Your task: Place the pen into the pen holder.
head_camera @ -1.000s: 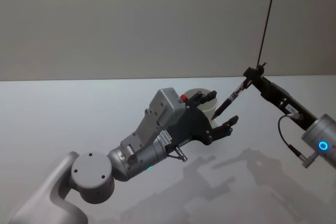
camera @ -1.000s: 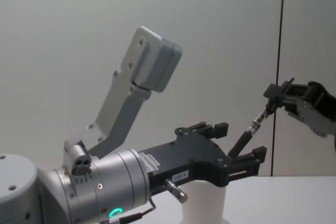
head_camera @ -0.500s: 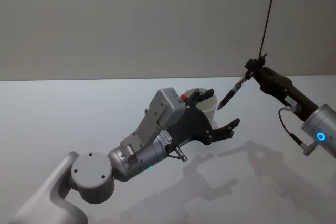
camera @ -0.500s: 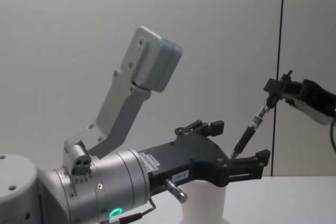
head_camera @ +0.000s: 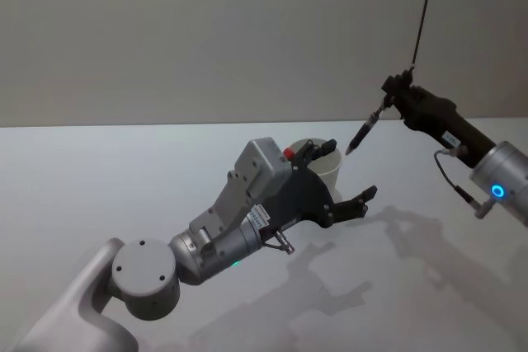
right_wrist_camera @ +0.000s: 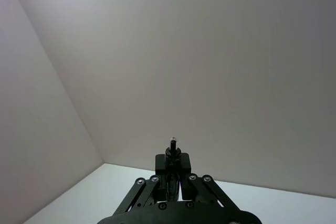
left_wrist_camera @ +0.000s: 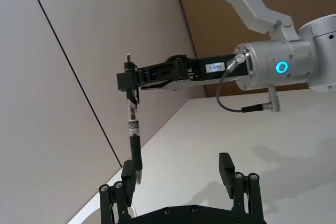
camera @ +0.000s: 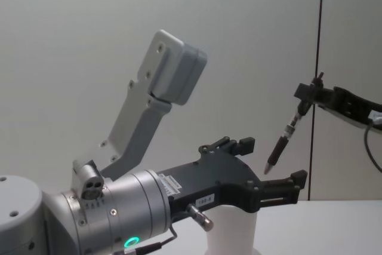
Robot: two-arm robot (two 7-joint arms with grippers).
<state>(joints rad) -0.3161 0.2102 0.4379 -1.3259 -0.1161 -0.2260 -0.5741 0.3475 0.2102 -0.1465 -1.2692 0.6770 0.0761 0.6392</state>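
**Desk:** What's in front of you?

**Operator:** Biggest thing first: my left gripper (head_camera: 345, 177), reaching forward from about 7 o'clock in the head view, fingers spread wide and holding nothing. The pen holder (head_camera: 324, 167) stands on the table (head_camera: 99, 179) right behind it, with one spread finger at its rim and the other off to the right, not touching as far as I can tell. From the chest view I see its white wall (camera: 234, 230) under the gripper body.

**Desk:** And the pen?

**Operator:** The right gripper (head_camera: 389, 95) has it, coming in from 3 o'clock, fingers clamped on the pen's top end. The pen (head_camera: 364, 132) hangs tip-down, slanted, in the air at roughly 2 o'clock from the cup, above the rim and clear of it. In the left wrist view the pen (left_wrist_camera: 133, 127) dangles over one of my left fingers.

**Desk:** So which step?

**Operator:** I judge it the carry: the pen is held but not yet over the mouth. Next I'd bring the tip over the opening, straighten it, lower it inside, then release. The risk is catching the left finger or the rim.
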